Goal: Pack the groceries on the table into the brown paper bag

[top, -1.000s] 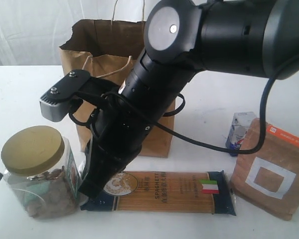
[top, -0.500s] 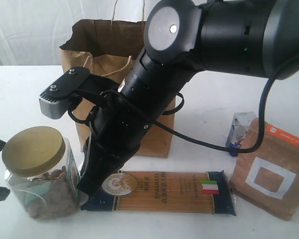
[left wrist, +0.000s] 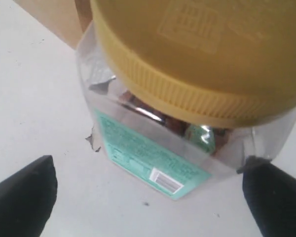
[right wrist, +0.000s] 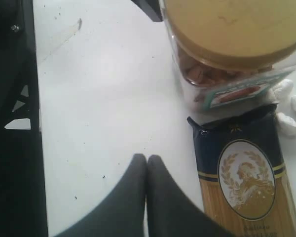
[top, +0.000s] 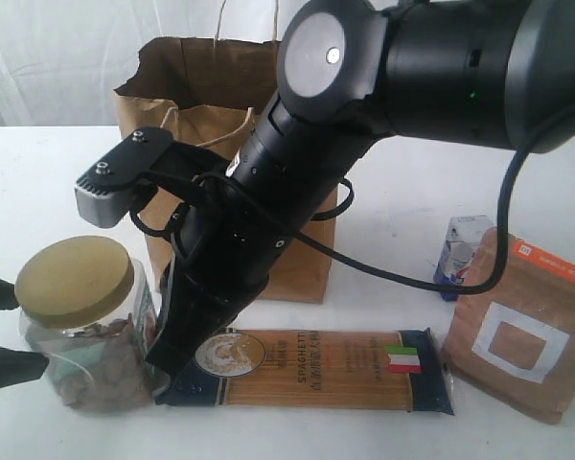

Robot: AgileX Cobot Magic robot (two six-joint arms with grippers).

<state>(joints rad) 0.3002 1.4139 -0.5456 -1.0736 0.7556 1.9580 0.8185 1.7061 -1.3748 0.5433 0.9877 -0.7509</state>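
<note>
Ahead of the brown paper bag [top: 211, 86], toward its left side, the gold-lidded clear jar [top: 81, 331] sits on the white worktop [top: 38, 182] between the widely spread fingers of the left tool [left wrist: 148, 168], which grips nothing. The jar's green label carries a barcode, but its print is unreadable. Straight ahead of the bag lies the dark spaghetti packet [top: 316, 369], marked "SPAGHETTI" with an Italian flag and a gold medallion. The right tool [right wrist: 147, 158] is near that medallion end, fingers pressed together, empty. Right of the bag stand the small blue-white carton [top: 460, 249] and the orange-labelled brown pouch [top: 522, 331].
</note>
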